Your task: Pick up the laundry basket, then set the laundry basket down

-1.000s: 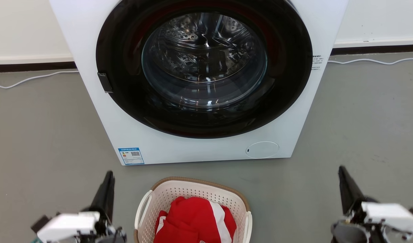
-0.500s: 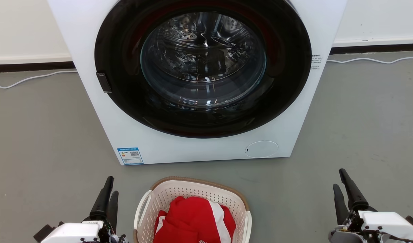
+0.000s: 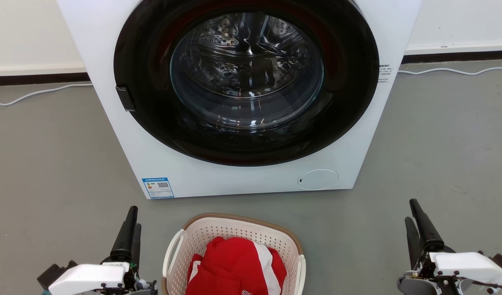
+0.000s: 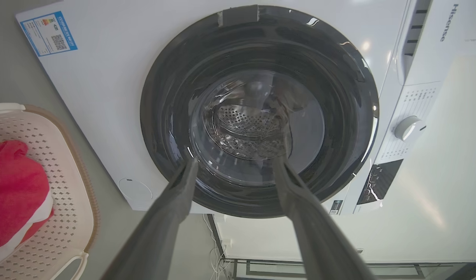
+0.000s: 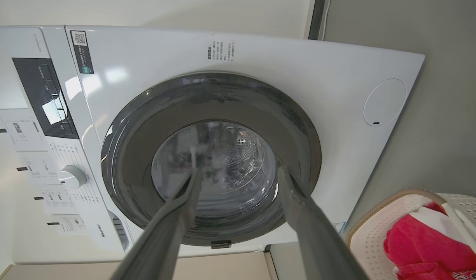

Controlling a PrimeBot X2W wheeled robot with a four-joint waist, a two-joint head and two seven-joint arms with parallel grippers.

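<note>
grey floor [image 3: 50, 164] holds upright laundry basket [image 3: 218, 231], handles [image 3: 169, 254] left-right.

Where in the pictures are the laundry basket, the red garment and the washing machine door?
laundry basket [image 3: 238, 228]: head view, on its perforated far wall.
red garment [image 3: 230, 264]: head view, on the cloth's middle.
washing machine door [image 3: 247, 69]: head view, on its glass window.

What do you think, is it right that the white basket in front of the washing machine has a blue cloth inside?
Not quite: the cloth inside is red and white, not blue, as the head view shows. The laundry basket does sit in front of the washing machine.
</note>
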